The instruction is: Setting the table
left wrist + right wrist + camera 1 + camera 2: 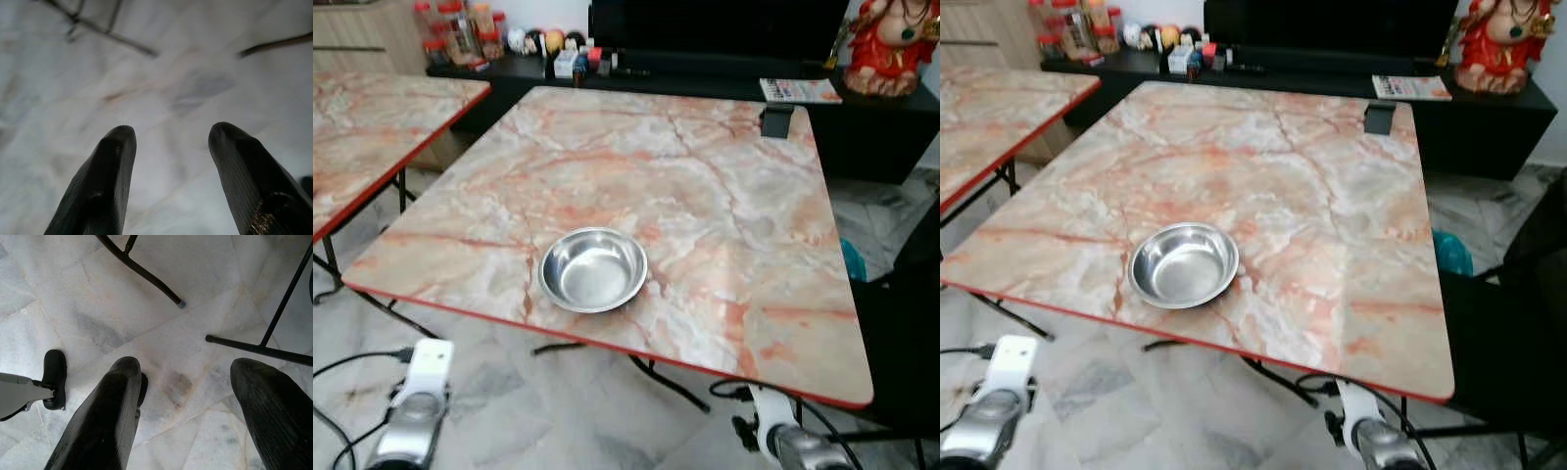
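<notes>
Both arms (pixel 411 421) are cut off by the lower edge; the sideboard clutter (pixel 470 29) is too small to tell.

Bright, even indoor light (left wrist view blurred)

Second marble-look desk with red edge (pixel 372 127) off to left, same pattern, black folding legs under it. Long black low cabinet (pixel 724 83) along back wall. On it: cluster of red-capped jars (pixel 460 29) at left end, few small colourful bits next to them, flat magazine (pixel 800 90) toward right, red and gold seated figurine (pixel 891 44) at far right. Big black screen (pixel 715 27) behind. Floor is pale grey marble tile (pixel 538 401), cables trailing across it. Teal something (pixel 1451 253) on floor at right, partly hidden.
</notes>
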`<state>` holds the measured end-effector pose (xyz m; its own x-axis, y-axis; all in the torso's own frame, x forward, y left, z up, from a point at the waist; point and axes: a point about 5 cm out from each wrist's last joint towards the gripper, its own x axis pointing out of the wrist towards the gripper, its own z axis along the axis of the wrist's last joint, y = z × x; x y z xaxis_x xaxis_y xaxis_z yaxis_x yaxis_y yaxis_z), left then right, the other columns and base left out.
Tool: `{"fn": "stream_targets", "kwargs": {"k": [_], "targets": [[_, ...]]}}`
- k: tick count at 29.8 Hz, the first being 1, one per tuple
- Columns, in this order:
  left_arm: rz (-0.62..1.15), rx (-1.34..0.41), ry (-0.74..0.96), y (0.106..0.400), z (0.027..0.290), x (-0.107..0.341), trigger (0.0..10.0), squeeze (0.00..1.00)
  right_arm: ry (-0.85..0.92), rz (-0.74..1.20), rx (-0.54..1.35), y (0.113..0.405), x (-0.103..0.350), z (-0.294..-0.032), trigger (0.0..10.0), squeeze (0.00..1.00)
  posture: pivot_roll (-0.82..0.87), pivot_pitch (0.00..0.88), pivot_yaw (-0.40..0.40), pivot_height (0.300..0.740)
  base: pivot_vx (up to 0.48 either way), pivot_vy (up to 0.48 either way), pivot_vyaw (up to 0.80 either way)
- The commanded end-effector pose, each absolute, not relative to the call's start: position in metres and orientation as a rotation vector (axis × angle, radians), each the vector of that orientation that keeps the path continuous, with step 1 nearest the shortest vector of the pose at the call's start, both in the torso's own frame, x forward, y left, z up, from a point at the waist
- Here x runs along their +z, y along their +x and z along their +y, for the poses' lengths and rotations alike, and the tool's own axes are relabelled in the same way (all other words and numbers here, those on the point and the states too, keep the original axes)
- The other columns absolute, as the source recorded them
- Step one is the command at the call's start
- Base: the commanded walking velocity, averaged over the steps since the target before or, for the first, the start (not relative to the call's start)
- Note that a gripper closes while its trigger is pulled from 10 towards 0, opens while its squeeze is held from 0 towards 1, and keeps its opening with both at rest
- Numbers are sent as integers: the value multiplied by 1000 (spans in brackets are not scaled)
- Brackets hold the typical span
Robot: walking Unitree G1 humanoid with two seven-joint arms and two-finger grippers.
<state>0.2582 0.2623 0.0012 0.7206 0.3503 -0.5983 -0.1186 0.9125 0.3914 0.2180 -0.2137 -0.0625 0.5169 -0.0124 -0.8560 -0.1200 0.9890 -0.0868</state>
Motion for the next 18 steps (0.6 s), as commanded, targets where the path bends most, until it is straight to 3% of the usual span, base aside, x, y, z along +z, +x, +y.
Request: {"fn": "stream_targets", "kwargs": {"k": [1, 11, 18], "targets": [[713, 208, 267, 259, 251, -8, 10000, 0, -138, 1011, 65, 221, -61, -213, 10000, 0, 7, 26, 21, 740, 0, 0, 0], [708, 165, 95, 258, 232, -25, 10000, 0, -133, 1005, 61, 222, -60, -213, 10000, 0, 2, 19, 18, 740, 0, 0, 0], [726, 122, 80, 249, 218, -37, 10000, 0, -132, 1002, 59, 222, -60, -214, 10000, 0, 2, 19, 16, 740, 0, 0, 0]]}}
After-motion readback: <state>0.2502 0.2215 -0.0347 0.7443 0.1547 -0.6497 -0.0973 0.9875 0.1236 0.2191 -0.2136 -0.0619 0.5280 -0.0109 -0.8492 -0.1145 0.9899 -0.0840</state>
